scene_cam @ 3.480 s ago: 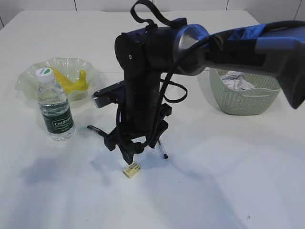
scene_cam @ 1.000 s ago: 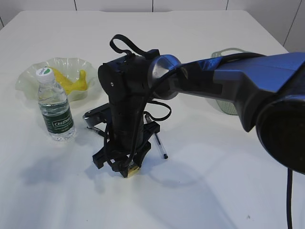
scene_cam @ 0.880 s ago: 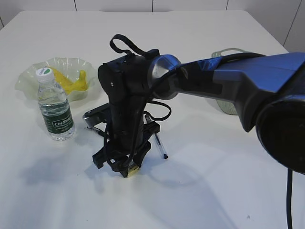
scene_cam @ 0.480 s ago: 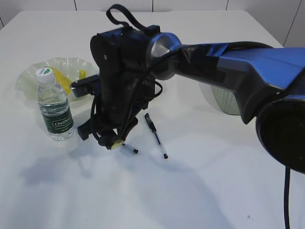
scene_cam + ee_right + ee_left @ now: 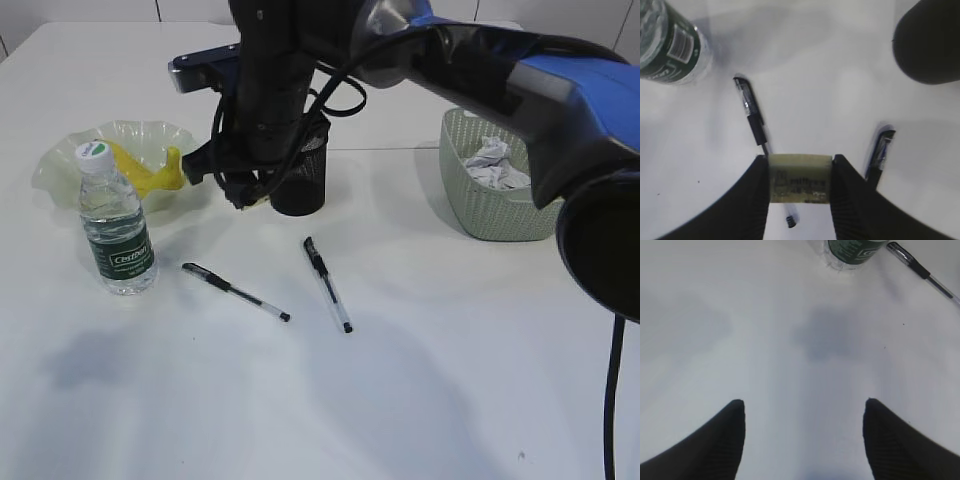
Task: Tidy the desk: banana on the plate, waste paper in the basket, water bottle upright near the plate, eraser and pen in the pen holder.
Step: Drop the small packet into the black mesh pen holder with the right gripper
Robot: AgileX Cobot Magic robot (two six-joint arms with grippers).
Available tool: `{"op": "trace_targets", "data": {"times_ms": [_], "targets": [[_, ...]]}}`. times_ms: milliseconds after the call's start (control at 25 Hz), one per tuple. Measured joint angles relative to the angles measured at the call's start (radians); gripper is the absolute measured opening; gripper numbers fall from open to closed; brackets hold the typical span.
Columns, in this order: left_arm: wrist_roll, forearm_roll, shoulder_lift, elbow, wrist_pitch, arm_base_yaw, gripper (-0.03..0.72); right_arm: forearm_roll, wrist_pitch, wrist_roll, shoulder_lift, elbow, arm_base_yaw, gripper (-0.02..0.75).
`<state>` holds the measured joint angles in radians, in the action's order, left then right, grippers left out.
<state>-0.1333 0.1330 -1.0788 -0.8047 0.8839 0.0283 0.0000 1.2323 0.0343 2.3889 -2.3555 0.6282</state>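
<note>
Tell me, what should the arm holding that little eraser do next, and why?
Probably carry it a little further until it is over the black pen holder, then let go. The right gripper clamps the eraser above the table, and the holder's opening is just beside it.

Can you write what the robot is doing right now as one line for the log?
right pincer: holding eraser in air | near pen holder | left pincer: open, empty | two pens on table

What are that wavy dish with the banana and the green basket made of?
The dish looks like clear, glossy glass or plastic: see-through, pale green, with a ruffled rim. The basket looks like matte moulded plastic patterned to imitate weaving; real wicker cannot be ruled out.
</note>
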Motion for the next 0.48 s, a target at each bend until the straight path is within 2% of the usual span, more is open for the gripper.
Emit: {"op": "trace_targets", "data": {"times_ms": [480], "targets": [[0.000, 0.000, 0.000, 0.000, 0.000, 0.000, 0.515, -0.016, -0.001, 0.001, 0.000, -0.063, -0.103, 0.275]]}}
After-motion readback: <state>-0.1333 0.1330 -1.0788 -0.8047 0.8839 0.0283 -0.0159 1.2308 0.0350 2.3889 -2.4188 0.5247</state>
